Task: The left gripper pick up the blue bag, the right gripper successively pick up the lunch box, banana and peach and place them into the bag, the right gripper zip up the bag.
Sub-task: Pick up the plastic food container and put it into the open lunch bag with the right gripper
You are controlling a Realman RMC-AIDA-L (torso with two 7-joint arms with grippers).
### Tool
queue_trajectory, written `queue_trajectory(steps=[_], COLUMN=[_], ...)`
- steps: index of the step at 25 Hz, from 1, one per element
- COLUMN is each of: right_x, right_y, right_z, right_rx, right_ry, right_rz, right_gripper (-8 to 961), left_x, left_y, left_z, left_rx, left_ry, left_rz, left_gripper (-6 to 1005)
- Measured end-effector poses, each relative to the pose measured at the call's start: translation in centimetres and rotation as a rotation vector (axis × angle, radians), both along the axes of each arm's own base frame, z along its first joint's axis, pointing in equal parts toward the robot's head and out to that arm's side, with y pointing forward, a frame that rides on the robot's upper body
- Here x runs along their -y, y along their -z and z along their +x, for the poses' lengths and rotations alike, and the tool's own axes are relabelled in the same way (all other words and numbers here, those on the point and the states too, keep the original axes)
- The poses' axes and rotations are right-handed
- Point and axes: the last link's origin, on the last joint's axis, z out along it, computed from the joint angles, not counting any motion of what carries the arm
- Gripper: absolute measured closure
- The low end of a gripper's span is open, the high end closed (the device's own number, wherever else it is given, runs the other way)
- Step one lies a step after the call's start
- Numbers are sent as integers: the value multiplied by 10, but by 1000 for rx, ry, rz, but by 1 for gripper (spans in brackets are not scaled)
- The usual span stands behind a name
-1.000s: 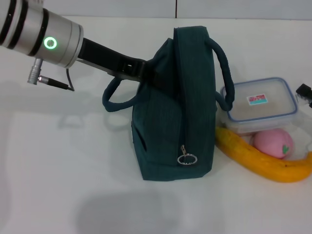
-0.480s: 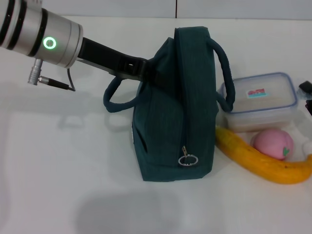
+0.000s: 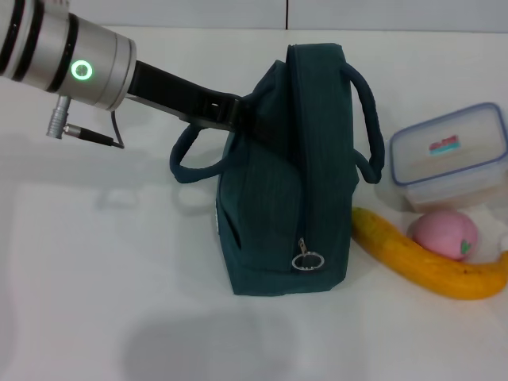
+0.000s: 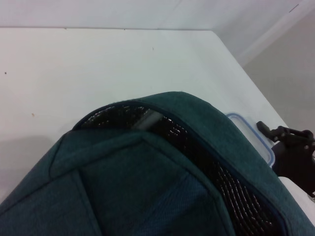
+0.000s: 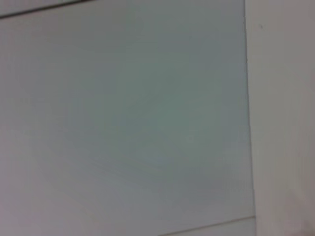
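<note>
The blue bag [image 3: 286, 175] stands on the white table with its zipper pull [image 3: 306, 260] near the front. My left gripper [image 3: 242, 117] is at the bag's left upper edge, shut on the fabric beside a loop handle [image 3: 190, 155]. The left wrist view shows the bag's mouth open with silver lining [image 4: 197, 147]. The lunch box [image 3: 448, 155] is raised and tilted at the right edge, above the peach [image 3: 444, 234] and the banana [image 3: 421, 266]. My right gripper [image 4: 283, 145] is outside the head view; the left wrist view shows it against the lunch box's rim [image 4: 251, 135].
The bag's second handle [image 3: 363, 103] arches toward the lunch box. The table's far edge meets a wall [image 3: 286, 12]. The right wrist view shows only a pale blurred surface [image 5: 147, 123].
The lunch box has risen and moved right, away from the bag and off the banana and peach. The bag and the left arm have stayed put.
</note>
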Motion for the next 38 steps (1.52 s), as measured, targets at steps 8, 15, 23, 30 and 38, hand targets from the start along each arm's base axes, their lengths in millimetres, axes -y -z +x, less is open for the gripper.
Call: queue_trajectory(steps=[8, 15, 23, 30, 38], right_x=[1, 2, -9, -34, -38], right_y=[-6, -32, -67, -53, -11], right_z=[-2, -23, -77, -110, -91], right_rx=[-30, -132, -200, -188, 33], right_ry=[-10, -147, -495, -592, -470], right_rz=[40, 196, 366, 304, 167], right_gripper=[857, 853, 849, 846, 842], left_x=[0, -2, -1, -2, -2], left_y=[0, -1, -4, -2, -4], left_z=[0, 3, 16, 22, 21], left_rx=[0, 4, 65, 73, 91], left_ry=[1, 5, 25, 37, 32], left_rz=[0, 3, -8, -13, -6], left_gripper=[949, 950, 950, 950, 950])
